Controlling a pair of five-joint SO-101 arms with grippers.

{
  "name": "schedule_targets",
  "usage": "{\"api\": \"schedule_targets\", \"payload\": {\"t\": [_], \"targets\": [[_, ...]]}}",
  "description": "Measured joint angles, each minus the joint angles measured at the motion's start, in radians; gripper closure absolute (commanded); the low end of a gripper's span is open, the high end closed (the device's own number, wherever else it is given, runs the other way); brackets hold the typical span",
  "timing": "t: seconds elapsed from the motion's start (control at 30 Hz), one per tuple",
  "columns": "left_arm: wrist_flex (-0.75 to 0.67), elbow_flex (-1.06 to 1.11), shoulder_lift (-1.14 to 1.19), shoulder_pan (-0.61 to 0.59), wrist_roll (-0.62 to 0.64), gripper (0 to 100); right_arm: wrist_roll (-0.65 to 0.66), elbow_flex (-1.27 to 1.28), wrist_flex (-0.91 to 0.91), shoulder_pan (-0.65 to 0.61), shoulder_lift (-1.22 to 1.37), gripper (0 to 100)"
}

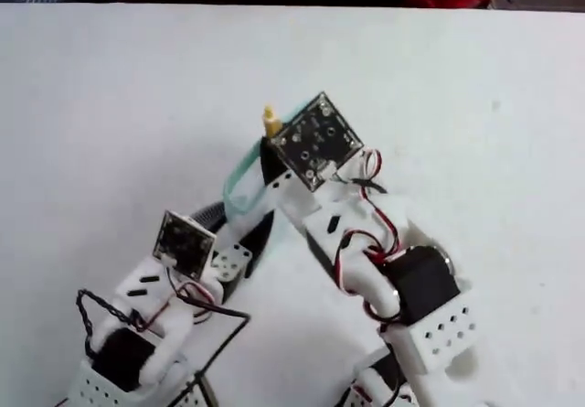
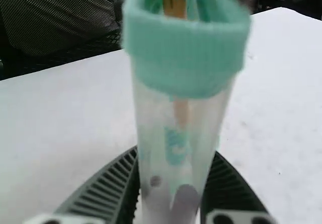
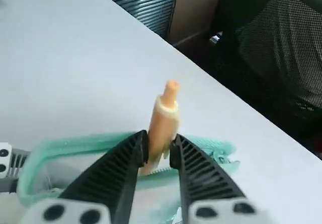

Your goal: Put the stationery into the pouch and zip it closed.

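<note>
**PEN HALF-ENTERED AT POUCH MOUTH, BOTH ARMS ENGAGED**

**Pouch** (image 2: 183, 58): Clear-walled, with a mint-green fabric rim. Stood upright, mouth uppermost, near the middle of the white surface (image 1: 110, 78) and between the two arms. Clamped low on its walls by the left jaws, one on either side, clenched.

**Zip** (image 3: 221, 156): Open along the rim, with the slider sitting at one end of the mouth.

**Pen** (image 3: 165, 114): Orange-yellow, narrow end up. Grasped about mid-barrel by the right jaws, clenched tight on it. Long axis close to vertical with a slight lean. Lower part already inside the mouth and seen through the clear wall in the left wrist view. Upper part standing proud of the green rim.

**Governing relation:** Pen directly between the right jaws, with the pouch mouth immediately beneath. Pen axis running roughly along the pouch's own length. Right arm nearer to the pen and rim, left arm nearer to the pouch base.

**Assessment:** Insertion judged under way, not complete. Next move likely a lowering or release along that shared axis, so the barrel slides down inside. Zipping judged not yet begun, and probably to be taken from the slider end while the left jaws steady the body. Possible snag: the leaning barrel catching the rim on release.
</note>
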Motion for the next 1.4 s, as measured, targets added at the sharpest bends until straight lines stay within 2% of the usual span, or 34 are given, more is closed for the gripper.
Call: {"api": "schedule_targets", "payload": {"t": [0.17,0.4,0.77,1.0,1.13,1.2,1.33,1.4], "targets": [[0.000,0.000,0.000,0.000,0.000,84,0.006,0.057,-0.005,-0.012,-0.015,98.1],[0.000,0.000,0.002,0.000,0.000,84,0.008,0.006,0.009,-0.005,-0.012,98.1],[0.000,0.000,0.002,0.000,0.000,84,0.009,-0.063,0.017,-0.101,-0.009,98.1],[0.000,0.000,0.002,0.000,0.000,84,-0.038,-0.094,0.028,-0.097,-0.008,98.1],[0.000,0.000,0.002,0.000,0.000,84,-0.046,-0.087,0.060,-0.048,0.012,97.8],[0.000,0.000,0.002,0.000,0.000,84,-0.046,-0.087,0.080,-0.038,0.011,93.3],[0.000,0.000,0.002,0.000,0.000,84,-0.052,-0.087,0.095,-0.037,0.012,76.4],[0.000,0.000,0.002,0.000,0.000,84,-0.066,-0.087,0.095,-0.037,0.012,76.2]]}}
